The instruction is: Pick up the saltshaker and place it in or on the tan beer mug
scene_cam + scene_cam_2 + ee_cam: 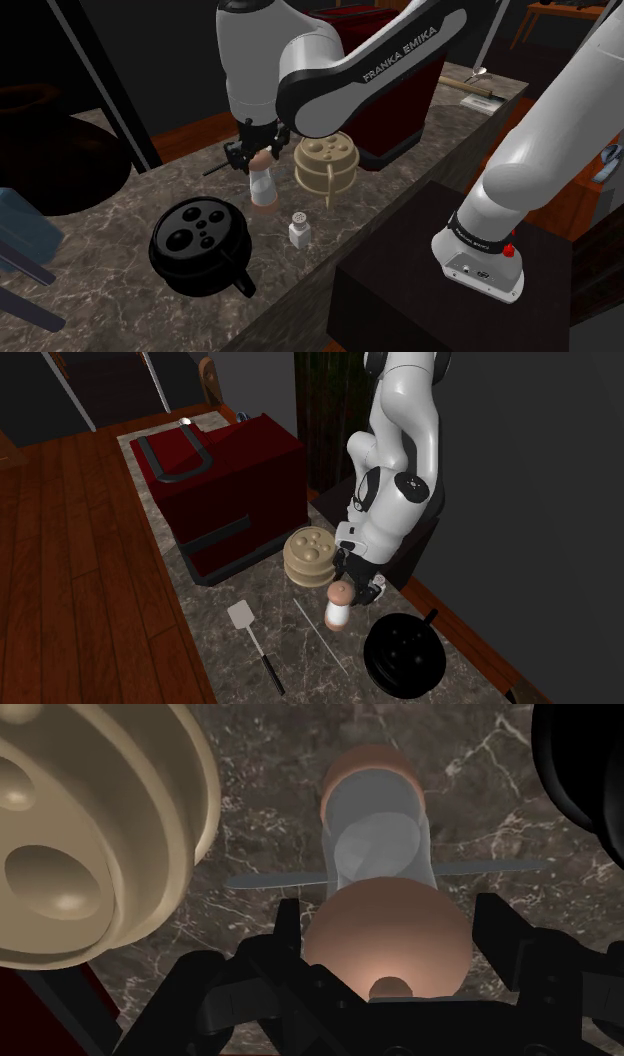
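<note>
The saltshaker (264,184) has a round brown cap and a pale see-through body, and it stands upright on the dark marble counter (110,250). It appears again in the second exterior view (339,604) and close up in the wrist view (385,939). My gripper (256,152) is right above it, open, one finger (289,932) on each side of the cap and very close to it. The tan ribbed beer mug (326,164) stands just beside the shaker, toward the red case; the same mug (311,555) (85,834) has a dimpled top.
A dark red case (225,487) fills the counter behind the mug. A round black vessel with a handle (200,240) sits on the shaker's other side. A white spatula (243,617) and a thin grey rod (320,637) lie near the counter edge. A small white object (299,229) stands there too.
</note>
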Robot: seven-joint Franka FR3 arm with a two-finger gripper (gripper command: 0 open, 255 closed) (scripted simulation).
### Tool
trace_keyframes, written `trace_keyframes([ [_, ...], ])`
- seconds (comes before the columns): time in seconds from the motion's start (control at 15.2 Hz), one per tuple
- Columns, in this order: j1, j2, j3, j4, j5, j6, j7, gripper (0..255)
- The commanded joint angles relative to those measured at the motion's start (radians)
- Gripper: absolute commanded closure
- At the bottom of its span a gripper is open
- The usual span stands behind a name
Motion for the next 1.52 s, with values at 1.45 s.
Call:
trace_keyframes([
  [1.45, 0.016, -0.089, -0.032, 0.114, 0.094, -0.174, -0.1, 255],
])
